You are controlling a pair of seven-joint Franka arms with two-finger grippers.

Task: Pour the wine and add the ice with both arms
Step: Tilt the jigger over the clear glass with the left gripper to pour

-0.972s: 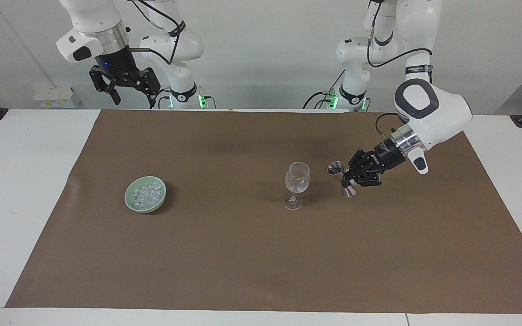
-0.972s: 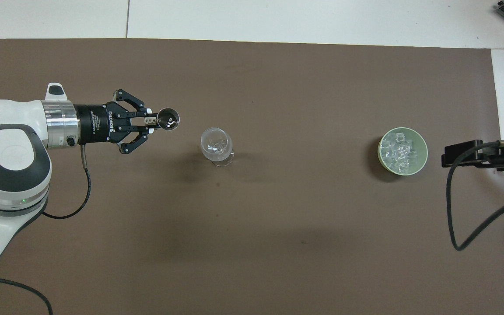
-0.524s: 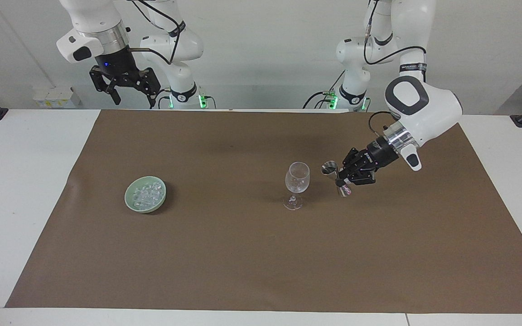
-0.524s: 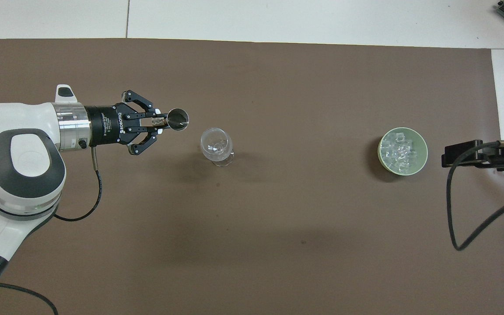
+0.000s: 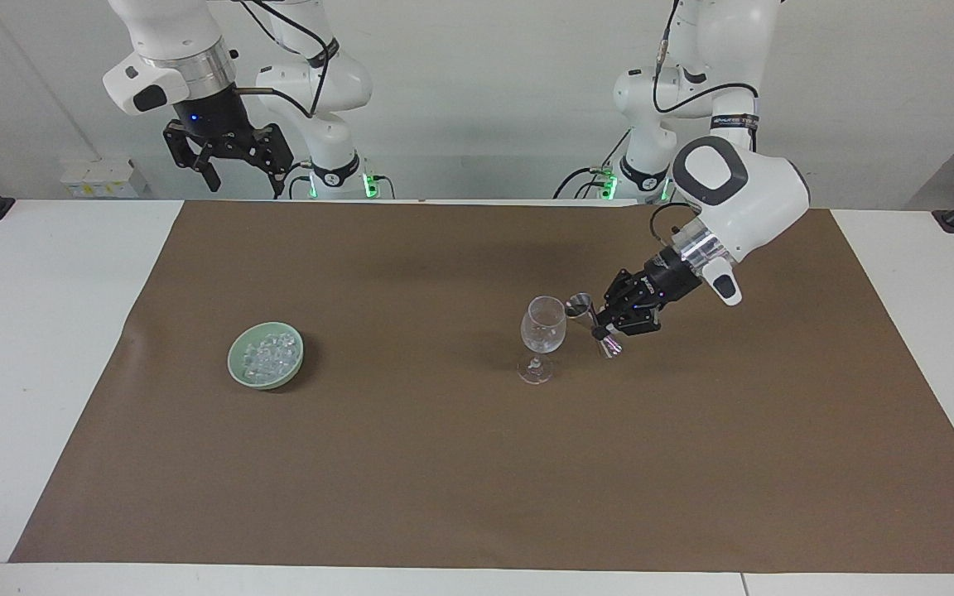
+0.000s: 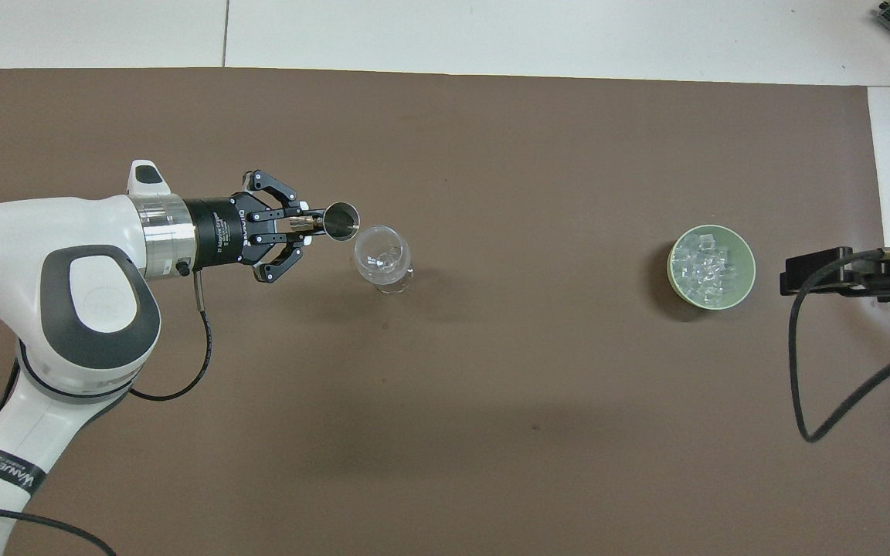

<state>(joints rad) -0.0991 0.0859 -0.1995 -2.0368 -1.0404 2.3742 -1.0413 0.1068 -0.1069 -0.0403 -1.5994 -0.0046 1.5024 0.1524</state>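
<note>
We see the left tool (image 5: 601,323) gripping a tilted metal jigger (image 5: 594,323) just beside the glass (image 5: 543,327); at ten o'clock, the right tool (image 5: 233,161) waits, spread wide.

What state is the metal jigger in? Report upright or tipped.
Tipped. The jigger leans in the left gripper, its upper cup mouth angled toward the wine glass rim. Whether liquid is flowing cannot be told.

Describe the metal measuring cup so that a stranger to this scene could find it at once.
Start at the brown mat, then find the clear stemmed glass standing on it. Beside its rim, the left end effector holds the measuring cup: small, silvery, hourglass-shaped, and the only thing off the mat.
</note>
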